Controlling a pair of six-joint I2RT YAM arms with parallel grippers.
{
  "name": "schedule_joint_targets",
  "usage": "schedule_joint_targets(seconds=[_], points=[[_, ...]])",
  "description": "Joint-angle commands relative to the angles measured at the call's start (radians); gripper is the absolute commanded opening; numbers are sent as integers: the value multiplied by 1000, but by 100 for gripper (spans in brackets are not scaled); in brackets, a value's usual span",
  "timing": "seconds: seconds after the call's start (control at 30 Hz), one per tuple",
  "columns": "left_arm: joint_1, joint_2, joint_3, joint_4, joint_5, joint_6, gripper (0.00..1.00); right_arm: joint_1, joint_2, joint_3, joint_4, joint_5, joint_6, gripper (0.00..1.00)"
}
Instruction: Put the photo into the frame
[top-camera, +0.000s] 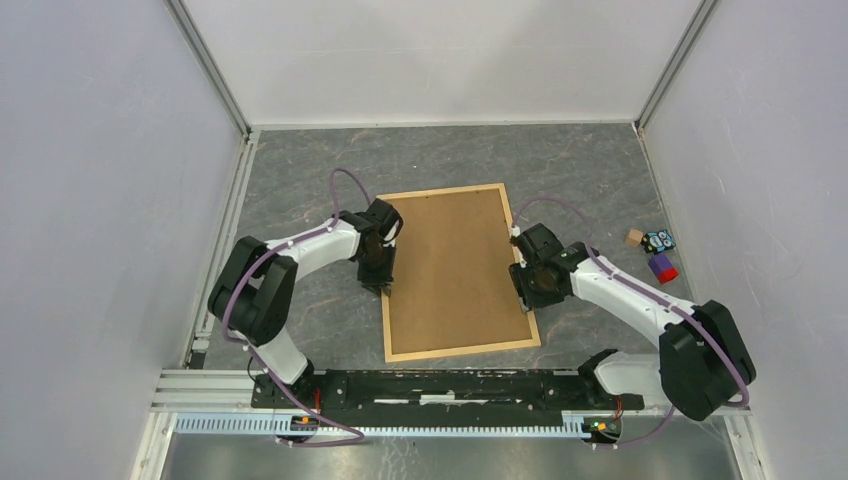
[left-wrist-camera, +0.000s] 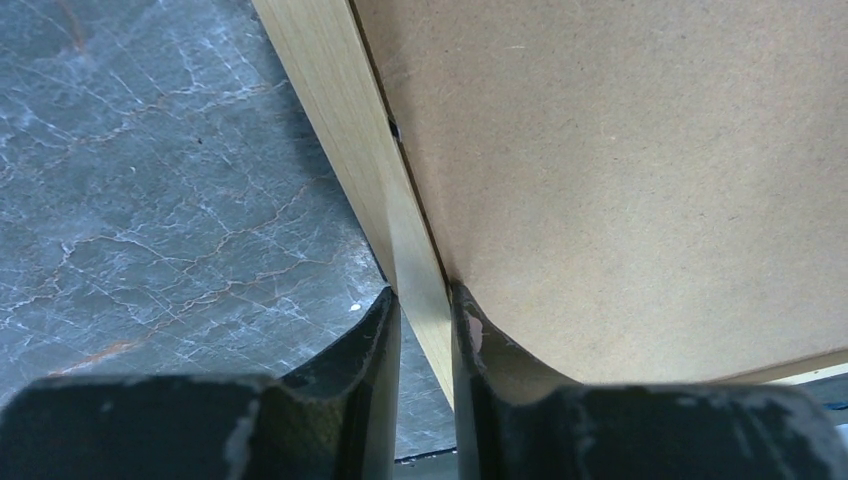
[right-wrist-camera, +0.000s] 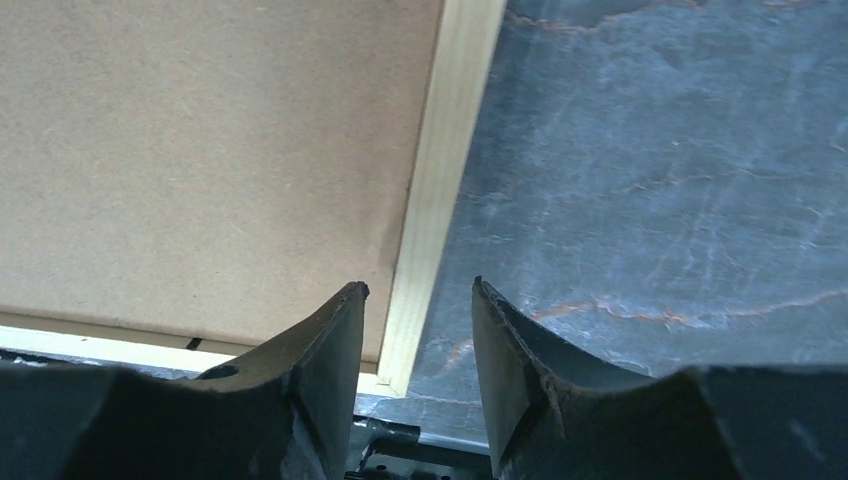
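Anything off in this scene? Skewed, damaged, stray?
The frame lies slightly rotated on the table. A small dark gap shows between its left strip and the brown backing board. A few small toy blocks sit stray near the right edge. No photo visible.

A brown board (top-camera: 455, 268) covers the whole inside of the frame (top-camera: 460, 350), centre of the overhead view, hiding whatever lies beneath. At middle right, a few small coloured objects (top-camera: 657, 250) look like toy blocks. Both wrist views cut the frame and board off at their edges.
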Motion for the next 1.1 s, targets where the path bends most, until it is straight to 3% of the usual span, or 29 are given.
schedule_joint_targets(seconds=[0.0,0.13,0.37,0.47,0.53,0.8,1.07], points=[[9,-33,-55,-41,-33,-9,36,1,-46,3,-34,104,37,49],[7,-95,-128,-33,50,-99,51,2,-72,0,-33,142,56,45],[-4,-198,-215,2,18,-192,58,2,-58,-44,-5,129,69,43],[-14,-169,-223,19,11,-197,54,2,-59,-58,14,126,96,41],[-17,-152,-229,35,-12,-207,43,1,-61,-59,25,120,107,39],[-17,-165,-266,91,-56,-267,23,31,-28,-37,29,107,128,34],[-17,-176,-280,92,-75,-278,10,55,-4,-24,26,117,141,34]])
